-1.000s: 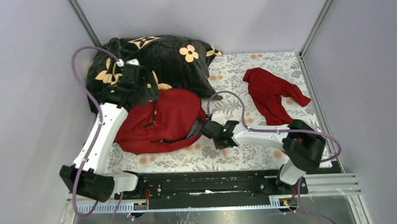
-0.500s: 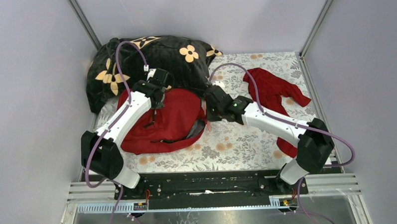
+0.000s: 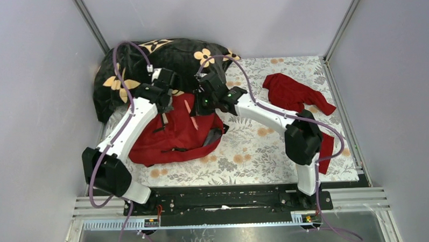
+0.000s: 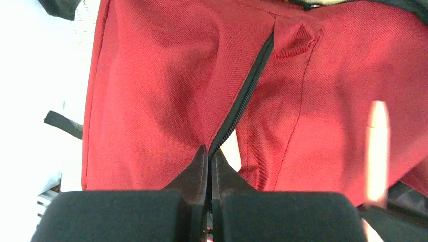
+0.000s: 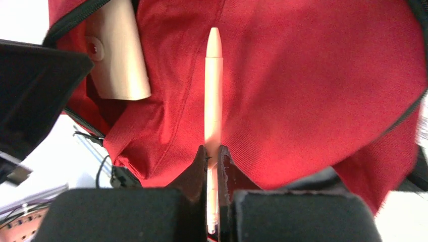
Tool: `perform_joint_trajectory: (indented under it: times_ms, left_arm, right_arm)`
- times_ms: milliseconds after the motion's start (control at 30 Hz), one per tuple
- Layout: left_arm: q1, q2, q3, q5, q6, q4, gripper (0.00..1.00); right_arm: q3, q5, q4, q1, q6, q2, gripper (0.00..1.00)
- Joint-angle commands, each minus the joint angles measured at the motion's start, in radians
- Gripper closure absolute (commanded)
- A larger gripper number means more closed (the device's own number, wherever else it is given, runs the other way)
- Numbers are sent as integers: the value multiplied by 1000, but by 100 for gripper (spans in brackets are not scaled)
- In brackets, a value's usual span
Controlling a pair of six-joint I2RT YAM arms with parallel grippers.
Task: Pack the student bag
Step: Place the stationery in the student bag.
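Soft, floppy student bag (image 3: 175,136) lies left of centre on the table (image 3: 256,152), touching the near side of a black floral blanket (image 3: 172,58). It is best gripped at the zipper edge, where the left gripper (image 4: 209,154) is pinched shut. The right gripper (image 5: 213,151) clamps a pale pen (image 5: 213,75) above it.

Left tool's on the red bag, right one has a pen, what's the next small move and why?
Probably lift the left tool slightly to pull the zipper edge up. It looks shut on the bag fabric at the zipper, whose gap is only a slit, while the right tool holds the pen over closed fabric.
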Motion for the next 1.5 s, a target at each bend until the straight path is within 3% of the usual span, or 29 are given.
perform_joint_trajectory:
  times_ms: [0,200,500,767,900,1000,1067,1133,1200,1267,1467]
  left_arm:
    - [52,-82,46,98,17,7,100]
    - [91,-115,17,238,25,31,100]
    - [99,-132,3,319,16,63,100]
    - [104,-159,-3,429,11,101,100]
    - [115,-161,5,483,17,112,100]
    - [123,-154,0,505,18,120,100]
    - [126,-147,-12,521,17,126,100]
    - [131,-149,-27,522,14,138,100]
    - [136,-153,-47,522,13,146,100]
    - [144,-158,-58,522,13,152,100]
    - [157,-173,-91,522,16,156,100]
  right_arm:
    - [99,-170,86,-5,36,52,100]
    - [147,-301,159,-4,105,133,100]
    - [270,-376,173,29,153,246,100]
    - [526,-375,208,37,251,443,100]
    - [523,-324,295,52,300,496,100]
    - [582,-393,295,59,314,548,100]
    - [526,-405,325,61,303,520,100]
    - [415,-381,402,60,293,449,88]
    - [319,-356,455,56,271,368,66]
    - [261,-344,476,54,247,314,55]
    - [107,-315,576,39,233,190,48]
